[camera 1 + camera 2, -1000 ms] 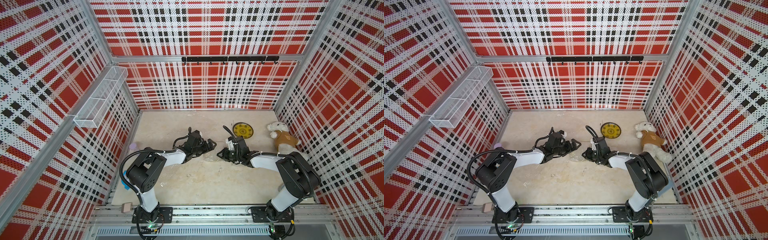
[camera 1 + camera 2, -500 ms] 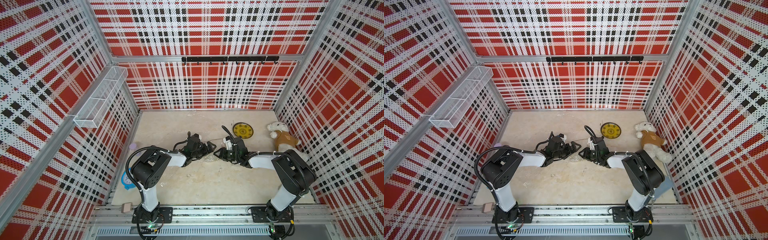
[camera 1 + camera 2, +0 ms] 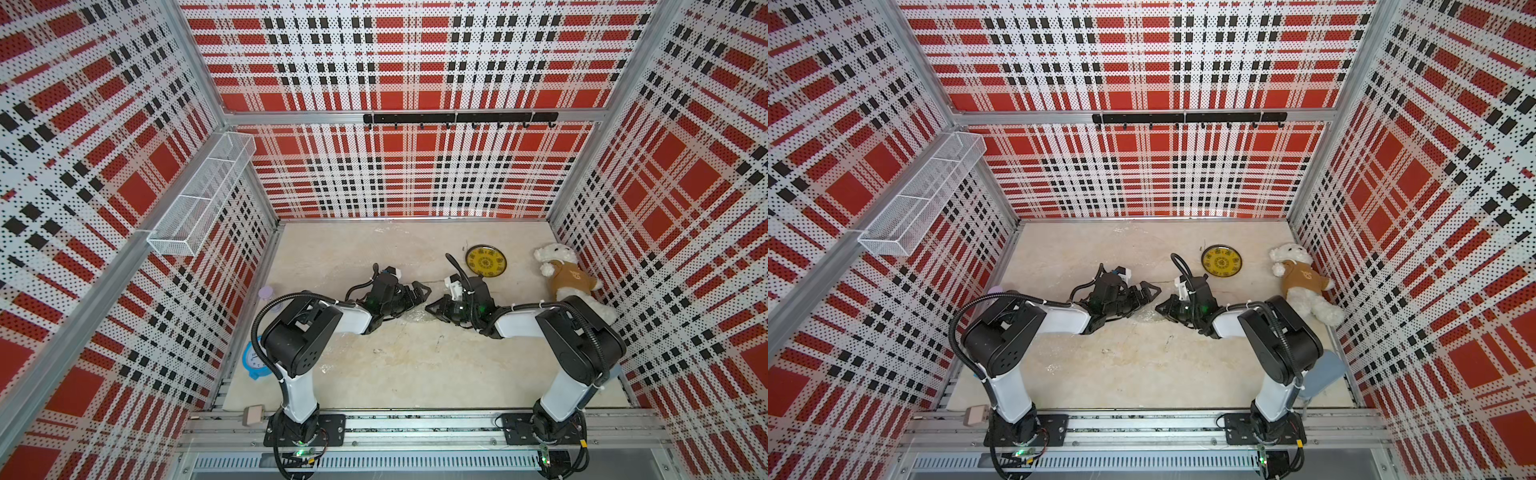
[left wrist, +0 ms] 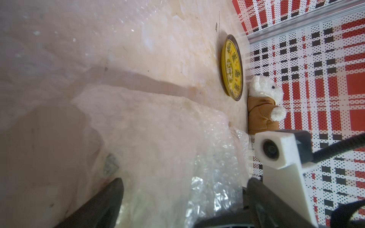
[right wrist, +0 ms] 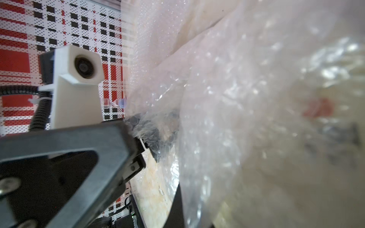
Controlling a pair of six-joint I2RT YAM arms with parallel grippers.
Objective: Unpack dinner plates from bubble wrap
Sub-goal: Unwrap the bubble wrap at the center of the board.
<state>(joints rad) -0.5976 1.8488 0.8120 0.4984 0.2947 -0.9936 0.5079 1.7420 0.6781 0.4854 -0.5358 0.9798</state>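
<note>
- Left hand (image 3: 417, 291) spread wide, bubble wrap (image 4: 213, 154) lying between its fingers on the tabletop (image 3: 395, 374).
- Right hand (image 3: 430, 308) fully closed beside it; grip on it unclear.

- No word, number or brand can be read in any view.
- The round yellow plate with a dark rim (image 3: 485, 260) bears dark ornamental motifs. In the left wrist view they look like patterns, not letters.
- The white plush teddy bear (image 3: 570, 281) has a pale mark on its brown shirt, too small to read.
- The small blue round clock (image 3: 253, 361) shows a white dial whose figures are too small to read.
- Red and dark smudges show through the clear bubble wrap (image 5: 256, 98), too blurred to read.
</note>
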